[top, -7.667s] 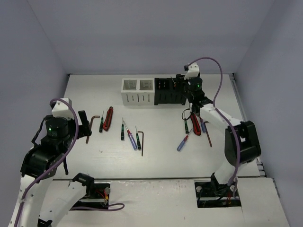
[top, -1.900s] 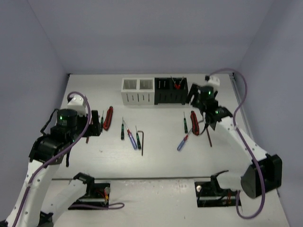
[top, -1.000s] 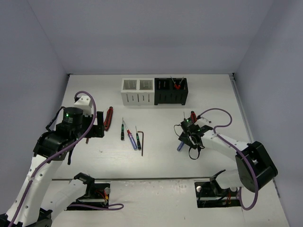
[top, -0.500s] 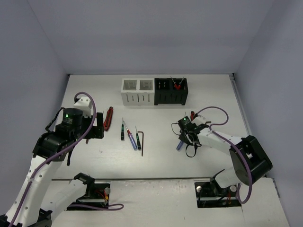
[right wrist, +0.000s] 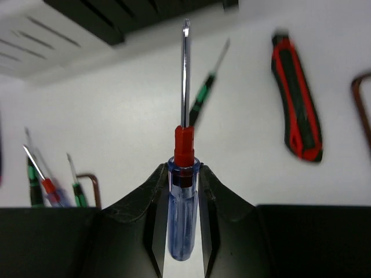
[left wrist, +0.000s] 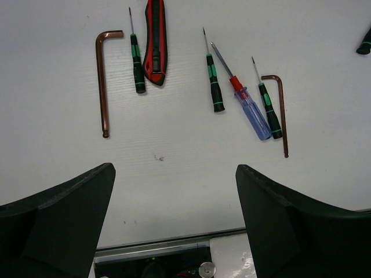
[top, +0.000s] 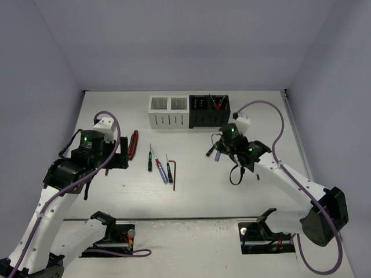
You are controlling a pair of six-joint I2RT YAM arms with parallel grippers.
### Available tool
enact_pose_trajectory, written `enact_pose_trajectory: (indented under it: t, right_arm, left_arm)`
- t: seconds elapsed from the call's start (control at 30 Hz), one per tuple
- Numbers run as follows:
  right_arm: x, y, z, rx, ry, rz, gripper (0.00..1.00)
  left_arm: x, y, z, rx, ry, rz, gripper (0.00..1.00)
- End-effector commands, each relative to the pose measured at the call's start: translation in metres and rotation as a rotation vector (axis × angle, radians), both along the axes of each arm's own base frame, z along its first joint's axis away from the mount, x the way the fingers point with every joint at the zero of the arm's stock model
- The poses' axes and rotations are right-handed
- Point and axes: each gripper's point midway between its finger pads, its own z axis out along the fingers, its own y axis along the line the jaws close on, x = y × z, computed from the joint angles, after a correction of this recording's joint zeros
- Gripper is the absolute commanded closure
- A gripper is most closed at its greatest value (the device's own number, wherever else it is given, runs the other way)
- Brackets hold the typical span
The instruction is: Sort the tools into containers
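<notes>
My right gripper is shut on a blue-handled screwdriver with a red collar. It holds the screwdriver above the table, tip toward the black box. The white box stands to the left of the black one. My left gripper is open and empty above the table, near a copper hex key, a red-handled utility knife, green screwdrivers, a blue screwdriver and a dark hex key. The black box holds a red-handled tool.
Under my right gripper lie a green screwdriver, a red-handled utility knife and a hex key. Grey walls close the table on three sides. A purple cable arcs over the right arm.
My right gripper has closed on the blue screwdriver, lifted it off the table and carried it back toward the black box. The left arm has barely shifted.
</notes>
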Motion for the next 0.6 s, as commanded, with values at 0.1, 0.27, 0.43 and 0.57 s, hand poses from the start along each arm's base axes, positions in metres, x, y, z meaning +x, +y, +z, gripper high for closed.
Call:
enact_pose_trajectory:
  t: [0.1,0.27,0.43,0.57]
  right_arm:
    - [0.112,-0.028,0.147,-0.244,-0.448,0.055,1.0]
    - [0.165,-0.015,0.177,-0.321,-0.622,0.218,1.0]
    - [0.208,-0.002,0.187,-0.387,-0.72,0.273,1.0]
    - [0.236,-0.002,0.176,-0.398,-0.723,0.276,1.0]
  left_arm:
    - [0.008,0.001,0.011,0.006,-0.041,0.014,0.18]
    - [0.007,0.004,0.013,0.003,-0.052,0.029,0.18]
    - [0.005,0.005,0.013,-0.006,-0.057,0.045,0.18]
    - [0.003,0.007,0.012,-0.01,-0.058,0.056,0.18]
